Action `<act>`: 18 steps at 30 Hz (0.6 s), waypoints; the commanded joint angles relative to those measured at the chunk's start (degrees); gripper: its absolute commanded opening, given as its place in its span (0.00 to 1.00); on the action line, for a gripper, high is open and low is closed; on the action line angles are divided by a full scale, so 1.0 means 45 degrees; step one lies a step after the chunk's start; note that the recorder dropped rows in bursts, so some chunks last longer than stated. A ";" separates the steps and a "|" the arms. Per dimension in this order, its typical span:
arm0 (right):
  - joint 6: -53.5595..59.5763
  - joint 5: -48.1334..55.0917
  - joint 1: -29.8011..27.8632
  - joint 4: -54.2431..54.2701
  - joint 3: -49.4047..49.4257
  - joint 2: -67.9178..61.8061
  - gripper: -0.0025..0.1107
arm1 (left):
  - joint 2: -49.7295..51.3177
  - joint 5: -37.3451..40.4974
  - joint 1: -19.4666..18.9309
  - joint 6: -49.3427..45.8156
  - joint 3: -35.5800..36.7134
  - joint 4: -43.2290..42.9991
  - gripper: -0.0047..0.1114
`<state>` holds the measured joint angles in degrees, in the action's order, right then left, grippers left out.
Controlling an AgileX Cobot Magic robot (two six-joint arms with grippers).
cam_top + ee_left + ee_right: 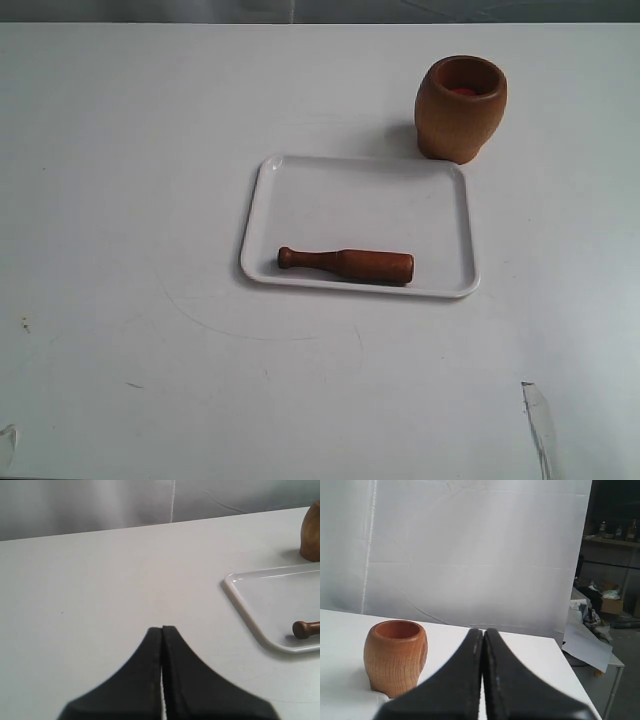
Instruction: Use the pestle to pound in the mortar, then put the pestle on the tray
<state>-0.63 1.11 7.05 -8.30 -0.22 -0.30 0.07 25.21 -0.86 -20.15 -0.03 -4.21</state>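
Starting left, L gripper (162, 628) had fingers pressed together, empty. Pestle (346, 264) lay on tray (300, 180) by its near rim, axis left-right, knob left, thick end right. Mortar (461, 108) stood upright just beyond tray's far right corner. R gripper (483, 630) likewise closed, empty.

In the left wrist view the picture's edge cuts the mortar (312, 532) to a sliver, the pestle (303, 629) to knob and neck, and the tray (250, 616) to its left end. The right claw (483, 630) hides one side of the mortar's foot — its base is blurred and cut off, as is that of the left claw (162, 628).
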 commanded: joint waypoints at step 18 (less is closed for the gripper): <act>-0.0037 0.1514 -0.1137 0.1332 0.0049 0.0066 0.02 | -0.0016 -0.0038 0.0099 0.0104 0.0007 0.0094 0.04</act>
<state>-0.76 7.52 2.32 -2.58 -0.22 -0.30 0.07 25.21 -0.86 -20.15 -0.03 -4.21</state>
